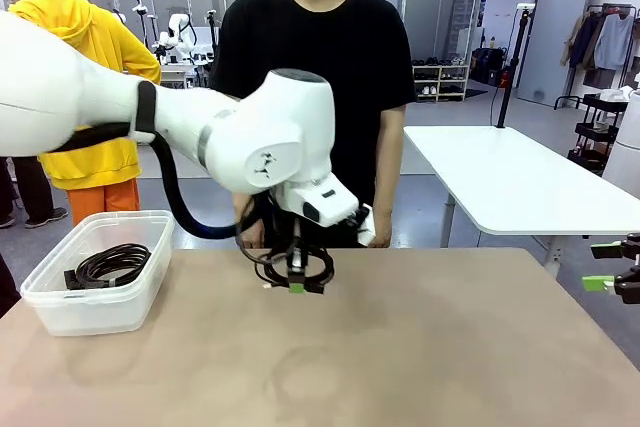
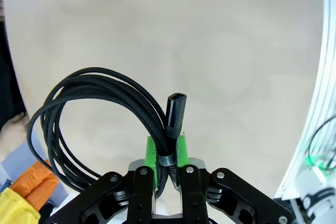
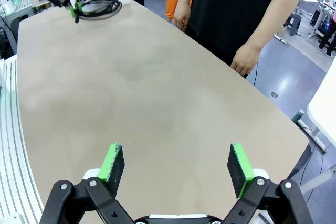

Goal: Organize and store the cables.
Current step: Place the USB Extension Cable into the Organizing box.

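A coiled cable (image 2: 79, 124) of braided black cord hangs pinched in the left gripper (image 2: 167, 153), the green pads nearly together on the bundled strands. The left wrist view gives the detail — the woven sheath, the round loops swinging out toward nine o'clock, and a flat rectangular plug end (image 2: 175, 109) standing upright just above the pads. In the front view the same cable (image 1: 295, 265) is a small dark ring under the left gripper (image 1: 297, 285), at the table's far middle, held clear above the surface.

A second coil (image 1: 110, 265) lies in the translucent plastic bin (image 1: 60, 312) at nine o'clock on the table (image 1: 400, 347), a rounded rectangular tub with a rolled rim.

The right wrist view shows the right gripper (image 3: 176, 163) spread wide with nothing between its green pads, above the bare matte tan table top, with the left gripper, its cable and the bin small at eleven o'clock. It also shows the person's hand (image 3: 244, 59) hanging at the table's edge. The front view catches the right gripper (image 1: 612, 269) at three o'clock.
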`<state>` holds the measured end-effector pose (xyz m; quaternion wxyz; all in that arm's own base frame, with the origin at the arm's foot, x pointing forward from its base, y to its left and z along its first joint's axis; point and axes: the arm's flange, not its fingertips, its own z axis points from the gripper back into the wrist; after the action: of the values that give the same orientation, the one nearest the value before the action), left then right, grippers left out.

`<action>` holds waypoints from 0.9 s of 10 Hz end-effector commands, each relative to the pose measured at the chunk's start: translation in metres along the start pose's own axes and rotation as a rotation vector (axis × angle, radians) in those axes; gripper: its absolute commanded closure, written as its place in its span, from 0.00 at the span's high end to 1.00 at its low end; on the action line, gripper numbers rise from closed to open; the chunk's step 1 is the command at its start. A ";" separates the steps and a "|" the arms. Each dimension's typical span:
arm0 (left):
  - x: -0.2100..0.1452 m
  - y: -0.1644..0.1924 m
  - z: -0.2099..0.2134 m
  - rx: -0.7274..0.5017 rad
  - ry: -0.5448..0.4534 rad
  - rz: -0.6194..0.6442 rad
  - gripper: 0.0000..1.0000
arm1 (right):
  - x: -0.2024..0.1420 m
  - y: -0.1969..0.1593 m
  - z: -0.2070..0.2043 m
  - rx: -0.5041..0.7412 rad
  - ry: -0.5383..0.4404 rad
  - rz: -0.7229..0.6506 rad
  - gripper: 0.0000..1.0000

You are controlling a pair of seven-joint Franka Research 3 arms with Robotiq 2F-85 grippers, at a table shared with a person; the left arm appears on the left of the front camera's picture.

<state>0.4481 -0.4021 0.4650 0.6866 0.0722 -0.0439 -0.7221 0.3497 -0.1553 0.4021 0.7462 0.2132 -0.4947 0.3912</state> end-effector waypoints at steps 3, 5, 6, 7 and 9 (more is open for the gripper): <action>-0.135 -0.024 0.049 0.075 -0.035 -0.059 0.17 | 0.000 0.000 0.000 0.000 -0.007 -0.001 1.00; -0.202 -0.030 0.055 0.182 -0.005 -0.055 0.17 | 0.000 0.000 0.000 0.000 -0.007 -0.001 1.00; -0.238 -0.032 0.058 0.216 -0.019 -0.010 0.17 | 0.000 0.000 0.000 0.000 -0.007 -0.001 1.00; -0.260 -0.034 0.057 0.201 0.003 -0.020 0.17 | 0.000 0.000 0.000 0.000 -0.007 -0.001 1.00; -0.280 -0.033 0.058 0.160 -0.055 -0.024 0.17 | 0.000 0.000 0.000 0.000 -0.007 -0.001 1.00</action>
<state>0.4206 -0.1166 0.5294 0.6832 0.1214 -0.1103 -0.7116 0.3496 -0.1553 0.4021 0.7462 0.2132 -0.4947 0.3911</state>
